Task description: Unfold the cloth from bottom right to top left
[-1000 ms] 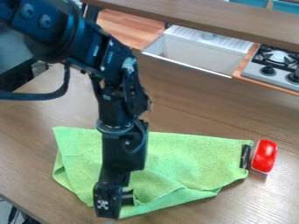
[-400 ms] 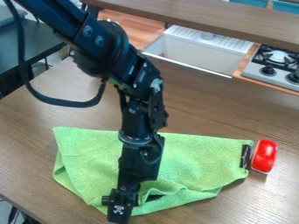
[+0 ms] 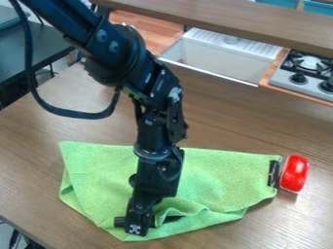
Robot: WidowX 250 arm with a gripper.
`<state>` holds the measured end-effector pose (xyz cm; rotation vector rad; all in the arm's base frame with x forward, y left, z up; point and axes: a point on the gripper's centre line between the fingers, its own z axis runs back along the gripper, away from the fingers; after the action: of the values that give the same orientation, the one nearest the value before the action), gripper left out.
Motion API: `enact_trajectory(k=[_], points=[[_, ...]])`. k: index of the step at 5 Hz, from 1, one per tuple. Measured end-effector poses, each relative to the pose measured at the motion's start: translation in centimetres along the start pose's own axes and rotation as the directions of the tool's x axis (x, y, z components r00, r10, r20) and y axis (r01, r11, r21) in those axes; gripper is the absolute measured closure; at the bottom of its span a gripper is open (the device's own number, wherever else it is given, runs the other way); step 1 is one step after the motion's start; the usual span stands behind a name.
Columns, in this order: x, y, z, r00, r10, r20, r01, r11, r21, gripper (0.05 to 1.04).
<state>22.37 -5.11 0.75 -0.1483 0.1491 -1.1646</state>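
A red object (image 3: 294, 173) sits just beside the cloth's (image 3: 221, 177) right edge.

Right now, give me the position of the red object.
In the camera view, the red object lies on the table's right side, just beyond the right end of the green cloth.

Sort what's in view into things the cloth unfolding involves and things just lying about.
Part of the job:
- green cloth, spread on the table with folds near its lower edge
- hand, down at the cloth's lower part

Just lying about:
- red object by the cloth's right end
- sink
- stove
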Motion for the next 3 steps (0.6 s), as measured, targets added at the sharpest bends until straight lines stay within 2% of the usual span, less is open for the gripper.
enact_trajectory(k=[1, 2, 3], points=[[-0.17, 0.01, -0.04, 1.0, -0.014, 0.002, 0.014, 1.0, -0.023, 0.912], [-0.3, -0.02, -0.06, 1.0, -0.02, 0.01, 0.02, 0.999, -0.038, 0.97], [-0.4, -0.06, 0.04, 0.999, -0.034, 0.012, 0.035, 0.998, -0.061, 0.802]])
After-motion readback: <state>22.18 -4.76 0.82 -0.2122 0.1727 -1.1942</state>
